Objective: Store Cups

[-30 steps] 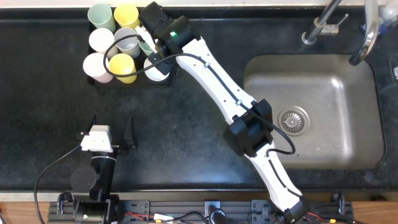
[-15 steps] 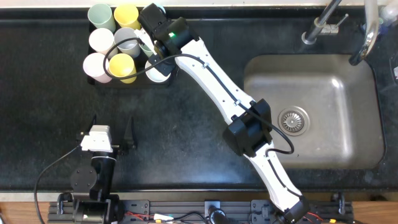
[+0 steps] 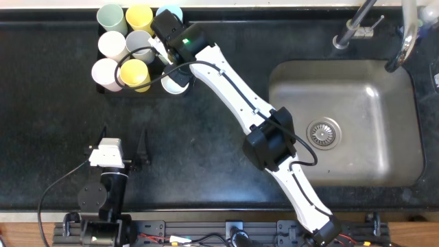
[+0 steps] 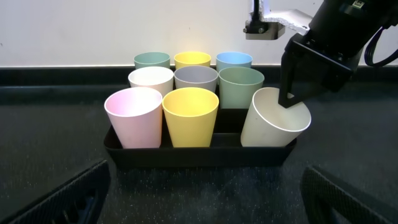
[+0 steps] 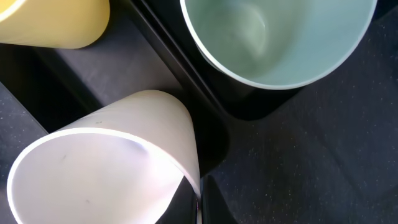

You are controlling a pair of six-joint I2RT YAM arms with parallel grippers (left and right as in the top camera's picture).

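One black countertop (image 3: 206, 151) carries everything, with a steel sink (image 3: 384, 89) sunk into it well apart from the work. The right arm reaches diagonally across the counter to the far corner, where a black tray (image 4: 186, 155) keeps nine cups (image 4: 190, 115) grouped in three rows of three, mouths up, so they can be stored as one compact set. Eight of them stand upright and close together. The ninth, a white cup (image 4: 273, 121), sits in the near corner slot next to the pale green cup (image 4: 241, 81) and leans outward over the tray's wall, its base down in the slot and its mouth tipped away from its neighbours. That lean seems to come from the hold: the right gripper (image 4: 291, 102) is pinched on the cup's rim from above, one finger outside the wall, a grip that suits lowering a cup into a tight gap. By my reading the cup needs righting before release, or it may rest crooked on the wall. The left gripper (image 3: 124, 139) is parked low near its base, fingers spread wide and holding nothing, well clear of the tray.
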